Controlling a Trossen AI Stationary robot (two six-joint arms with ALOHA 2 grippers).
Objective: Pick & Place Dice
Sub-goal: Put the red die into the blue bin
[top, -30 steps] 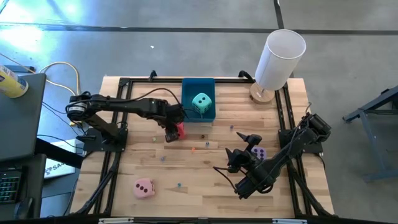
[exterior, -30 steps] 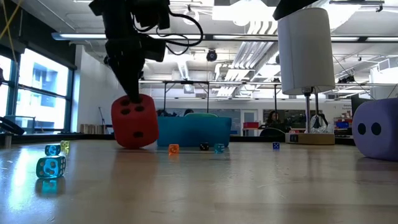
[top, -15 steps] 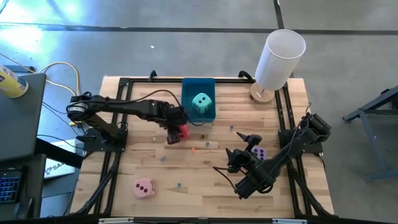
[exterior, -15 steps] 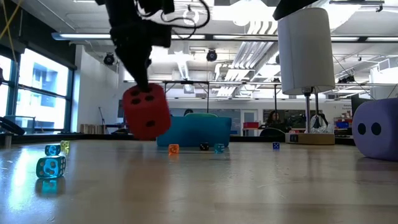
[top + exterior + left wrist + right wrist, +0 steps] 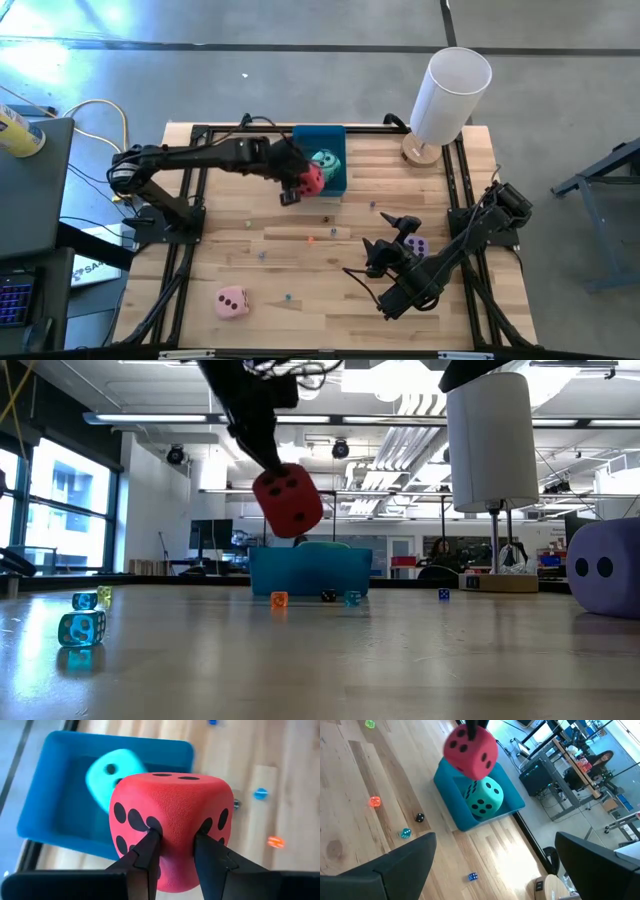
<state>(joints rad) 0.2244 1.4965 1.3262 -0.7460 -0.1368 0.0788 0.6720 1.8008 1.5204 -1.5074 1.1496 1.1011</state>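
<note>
My left gripper is shut on the red die, which hangs in the air over the near rim of the blue tray. The teal die lies inside the tray on its floor, also seen as the teal die below the red die. The lilac die rests on the table beside my open right gripper, which waits at the right. The pink die sits on the table near the near edge. My left gripper pinches the red die at one corner between its two fingers; the soft foam is dented in between them. The fingers slant down from above and from the table's left. The die hangs tilted below them, lifted clear.
A white cylinder on a round wooden base stands at the far right corner. Several tiny coloured dice lie scattered over the wooden table. Black frame rails run along the table's left and right sides.
My left gripper has risen and travelled toward the table's far edge and right, toward the blue tray. It has stayed shut on the red die, which has gone from table height to hanging clear above the tray's near rim, tilting as it went.
</note>
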